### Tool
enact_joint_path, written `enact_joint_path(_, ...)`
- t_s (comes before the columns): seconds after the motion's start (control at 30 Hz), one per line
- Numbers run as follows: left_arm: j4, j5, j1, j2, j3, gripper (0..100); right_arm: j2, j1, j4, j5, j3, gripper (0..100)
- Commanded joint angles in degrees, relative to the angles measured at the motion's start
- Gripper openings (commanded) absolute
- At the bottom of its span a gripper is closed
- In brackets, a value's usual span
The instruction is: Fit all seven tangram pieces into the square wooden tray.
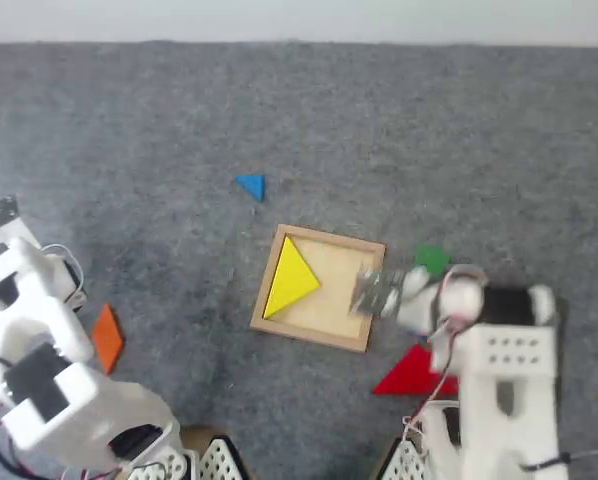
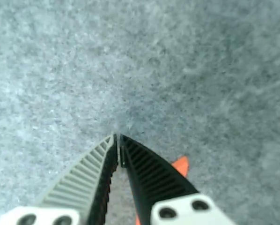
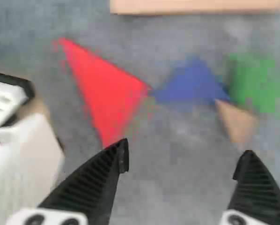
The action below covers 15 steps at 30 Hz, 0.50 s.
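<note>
The square wooden tray lies mid-table with a yellow triangle inside it. My right gripper stands open above the carpet beside the tray's right edge. Ahead of it lie a red triangle, a blue triangle, a green square and a tan triangle. From above, the red triangle and green square flank that arm. My left gripper is shut with nothing in it, just beside an orange piece that also shows at the table's left.
A small blue triangle lies alone behind the tray. Grey carpet covers the table, with open room at the back and far right. The left arm's white body takes up the front left corner.
</note>
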Motion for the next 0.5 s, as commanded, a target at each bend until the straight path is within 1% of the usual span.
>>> enact_joint_path(0.0, -0.35, -0.62, 0.0, -0.7, -0.13, 1, -5.41, -7.52, -2.33, 1.05, 9.93, 36.0)
enact_joint_path(0.1, -0.35, -0.62, 0.0, -0.7, -0.13, 1, -6.29, -12.7, -4.18, -1.58, 11.96, 36.1)
enact_joint_path(0.27, -0.35, -0.62, 0.0, -0.7, -0.13, 1, -6.2, -17.01, -8.75, -2.46, 15.91, 36.2)
enact_joint_path(0.37, -0.35, -0.62, 0.0, -0.7, -0.13, 1, -6.2, -15.69, -10.42, -2.46, 17.67, 37.4)
enact_joint_path(0.47, -0.35, -0.62, 0.0, -0.7, -0.13, 1, -6.11, -12.35, -9.98, -1.58, 17.85, 43.0)
